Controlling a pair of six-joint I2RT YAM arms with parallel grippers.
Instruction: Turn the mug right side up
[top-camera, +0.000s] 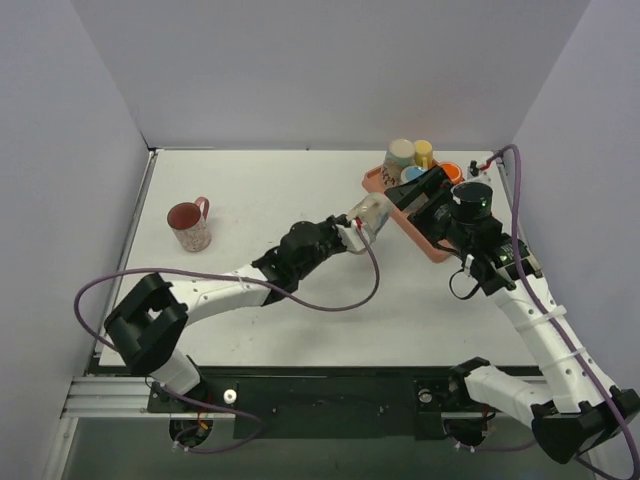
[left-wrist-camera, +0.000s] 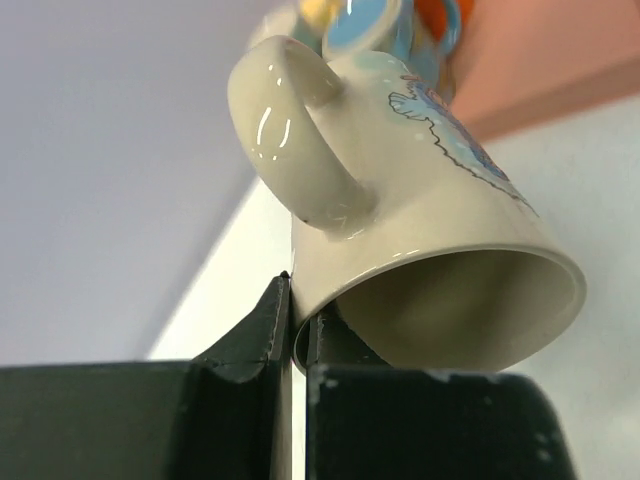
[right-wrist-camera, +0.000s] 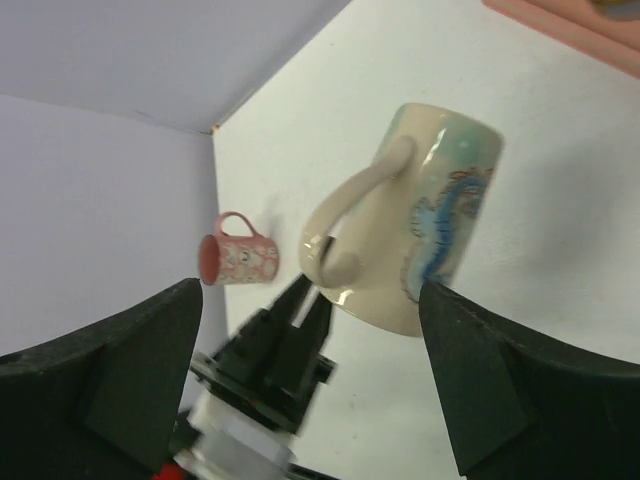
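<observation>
Left wrist view: the left gripper (left-wrist-camera: 300, 335) is clamped on the rim of the cream mug (left-wrist-camera: 430, 230). The mug is tilted at centre-right of the top view, beside the pink tray (top-camera: 436, 250). The right gripper (right-wrist-camera: 310, 340) has its fingers wide apart.

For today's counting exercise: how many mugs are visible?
At least 5: a cream mug held by the left tool; a pink mug upright at the table's left; the others in the tray. The tray may hide more.
</observation>
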